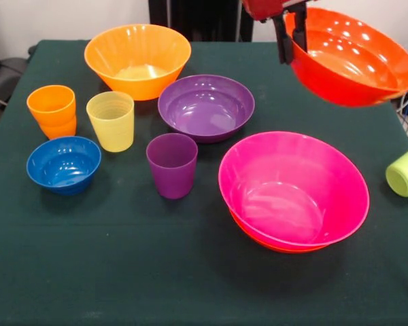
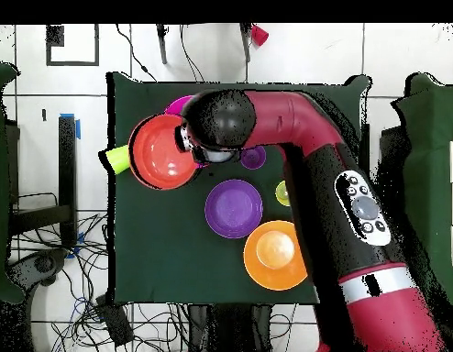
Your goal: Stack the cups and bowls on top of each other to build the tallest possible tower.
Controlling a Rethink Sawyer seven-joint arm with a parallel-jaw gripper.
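One bowl nests in another, cups beside.

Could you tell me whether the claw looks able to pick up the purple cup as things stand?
Probably not yet. The claw is shut on the rim of a red-orange bowl held up in the air, so it is occupied. The purple cup itself stands upright with open cloth around it, so nothing blocks it from above.

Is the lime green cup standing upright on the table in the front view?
No. The lime green cup lies on its side at the table's edge, with its open mouth facing sideways.
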